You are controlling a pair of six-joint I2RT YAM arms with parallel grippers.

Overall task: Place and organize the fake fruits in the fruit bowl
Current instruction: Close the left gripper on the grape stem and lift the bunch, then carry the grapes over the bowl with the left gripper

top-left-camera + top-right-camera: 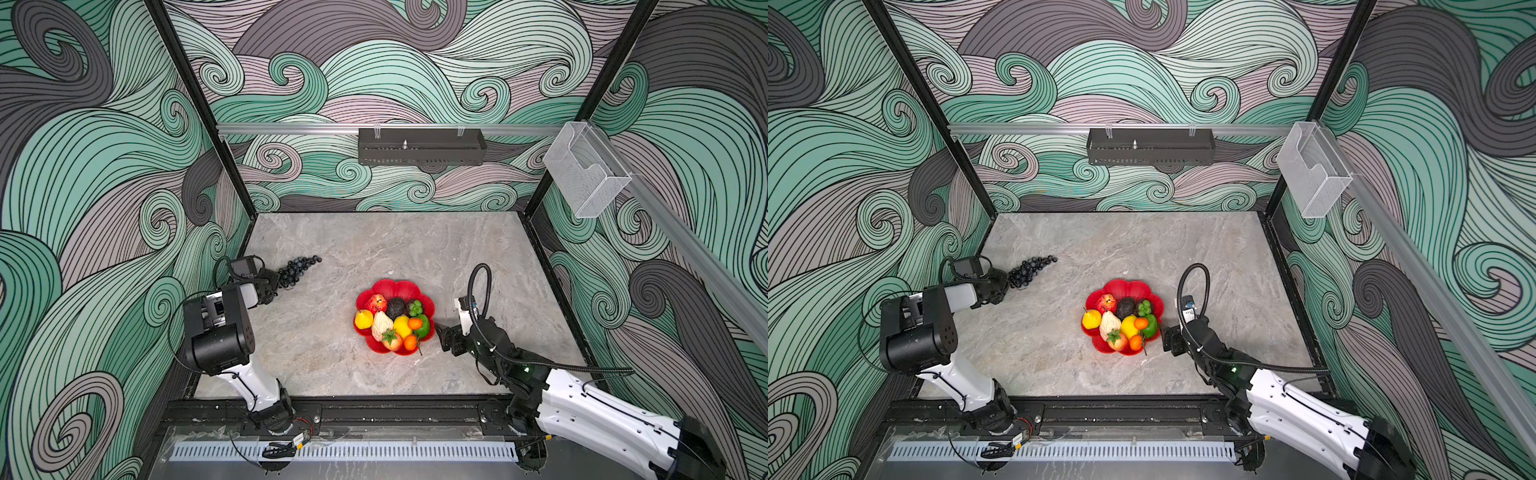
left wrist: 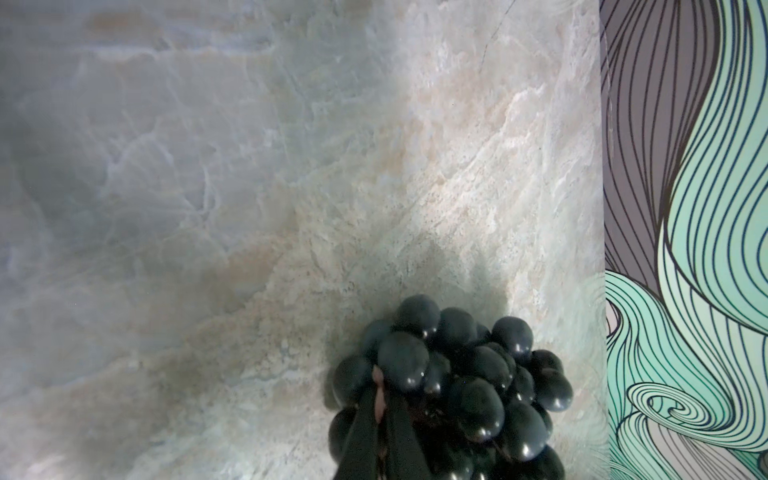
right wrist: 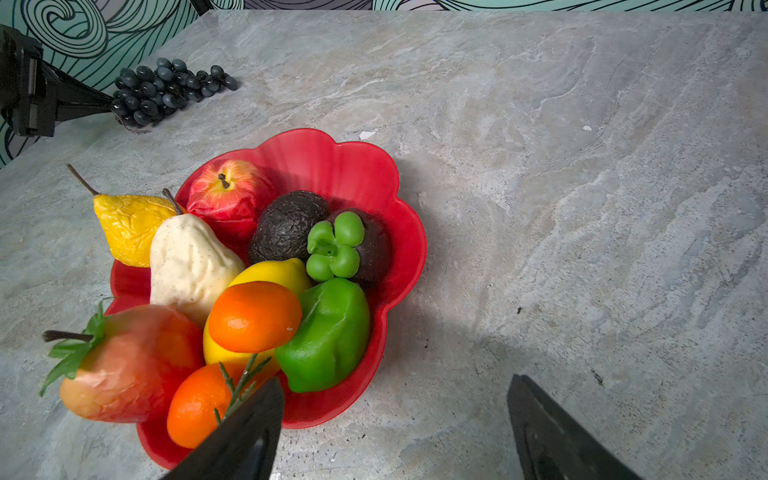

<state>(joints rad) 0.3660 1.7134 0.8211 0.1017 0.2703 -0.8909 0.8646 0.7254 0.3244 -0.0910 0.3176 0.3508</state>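
The red scalloped fruit bowl (image 1: 390, 285) (image 1: 1121, 285) (image 3: 332, 158) sits mid-table, filled with fake fruits: red apple (image 3: 228, 189), avocado (image 3: 286, 224), beige pear (image 3: 187, 262), lemons, green fruit and two oranges (image 3: 253, 316). The blue-black grape bunch (image 1: 299, 268) (image 1: 1032, 268) (image 2: 457, 374) (image 3: 166, 89) lies on the table at the far left. My left gripper (image 1: 274, 283) (image 1: 1003, 283) (image 2: 379, 386) is shut on the bunch's stem end. Just right of the bowl my right gripper (image 1: 441, 337) (image 1: 1169, 340) (image 3: 395, 382) hangs open and holds nothing.
A black tray (image 1: 422, 145) hangs on the back rail and a clear plastic box (image 1: 586, 174) on the right rail. Patterned walls enclose the grey stone table (image 1: 395, 245). The left wall stands close behind the grapes.
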